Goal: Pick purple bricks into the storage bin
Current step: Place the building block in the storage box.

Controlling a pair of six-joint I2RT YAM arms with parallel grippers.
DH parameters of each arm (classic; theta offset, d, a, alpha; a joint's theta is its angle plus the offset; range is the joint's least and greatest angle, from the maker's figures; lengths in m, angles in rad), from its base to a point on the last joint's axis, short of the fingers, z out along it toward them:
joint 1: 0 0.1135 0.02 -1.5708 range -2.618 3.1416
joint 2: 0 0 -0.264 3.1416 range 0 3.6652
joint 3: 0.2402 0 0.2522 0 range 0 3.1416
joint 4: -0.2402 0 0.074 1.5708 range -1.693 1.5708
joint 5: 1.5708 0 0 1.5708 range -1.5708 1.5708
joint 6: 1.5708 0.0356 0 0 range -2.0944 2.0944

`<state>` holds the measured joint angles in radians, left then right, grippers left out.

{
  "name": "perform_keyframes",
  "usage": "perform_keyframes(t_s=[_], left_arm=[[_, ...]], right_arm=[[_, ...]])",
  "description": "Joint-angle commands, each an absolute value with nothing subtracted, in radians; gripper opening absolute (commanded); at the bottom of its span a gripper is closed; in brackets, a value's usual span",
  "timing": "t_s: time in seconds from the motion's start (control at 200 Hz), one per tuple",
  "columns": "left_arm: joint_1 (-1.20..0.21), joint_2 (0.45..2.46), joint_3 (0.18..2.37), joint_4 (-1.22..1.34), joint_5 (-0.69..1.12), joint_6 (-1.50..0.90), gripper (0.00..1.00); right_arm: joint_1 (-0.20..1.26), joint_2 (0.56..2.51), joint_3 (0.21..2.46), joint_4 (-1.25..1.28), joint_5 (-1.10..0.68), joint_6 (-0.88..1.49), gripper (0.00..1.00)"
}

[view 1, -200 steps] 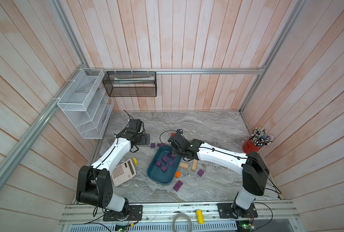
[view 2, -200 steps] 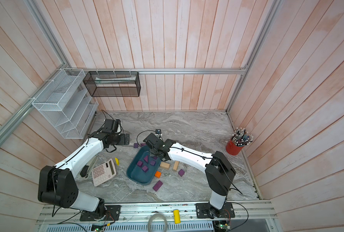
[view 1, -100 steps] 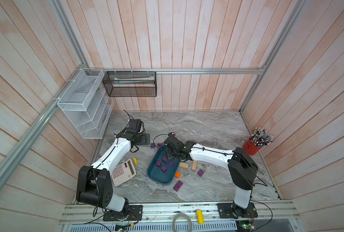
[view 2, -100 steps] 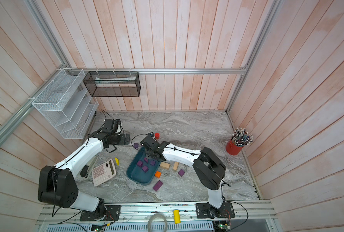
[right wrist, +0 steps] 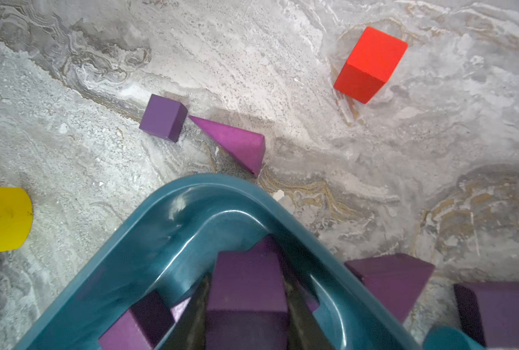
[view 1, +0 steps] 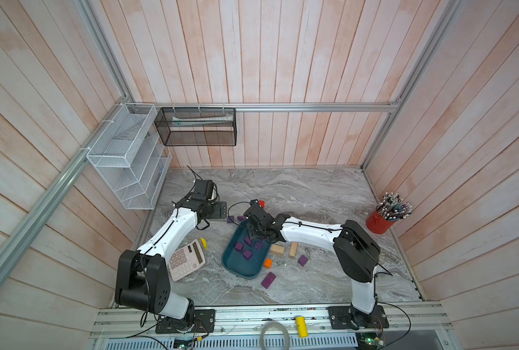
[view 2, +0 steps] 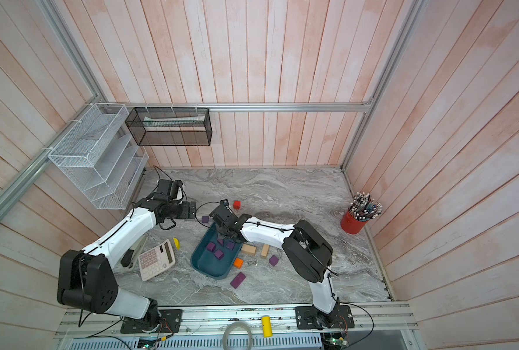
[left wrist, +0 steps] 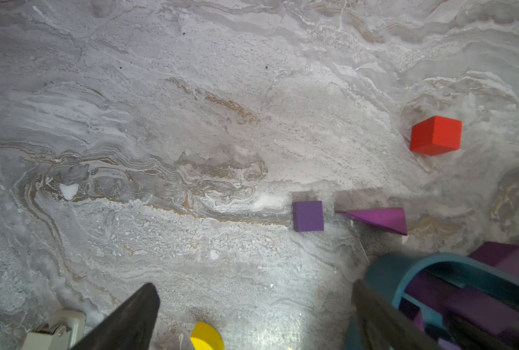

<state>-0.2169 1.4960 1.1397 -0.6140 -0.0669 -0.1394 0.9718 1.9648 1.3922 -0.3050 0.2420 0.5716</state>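
Over the bin's twelve-o'clock end, the right gripper pinches a purple brick. At its eleven o'clock, the left gripper hangs, fingers spread wide.

Both top views look steeply down from high at six o'clock. Both wrist views sit close by the twelve-o'clock end of the storage bin, sharing the red cube.

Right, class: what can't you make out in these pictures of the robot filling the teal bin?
Storage bin, far end: the right arm covers it in both top views; contents there uncountable.
Right gripper: pads hidden by the held purple brick, right wrist view.
Purple block beside the bin: cut by that view's edge.
Pens in the red cup: too small to count.
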Motion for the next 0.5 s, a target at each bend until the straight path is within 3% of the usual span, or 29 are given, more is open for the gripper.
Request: perform_keyframes(t_s=[0.0, 0.495], left_arm=[[-0.214, 1.482, 1.158, -0.623, -0.048, -0.144, 1.00], [-0.214, 1.485, 1.158, -0.623, -0.035, -0.144, 1.00]], right_arm=[[0.975, 1.989, 1.420, -0.272, 0.286, 0.550, 0.27], [0.974, 2.062, 1.457, -0.266, 0.296, 0.543, 0.30]])
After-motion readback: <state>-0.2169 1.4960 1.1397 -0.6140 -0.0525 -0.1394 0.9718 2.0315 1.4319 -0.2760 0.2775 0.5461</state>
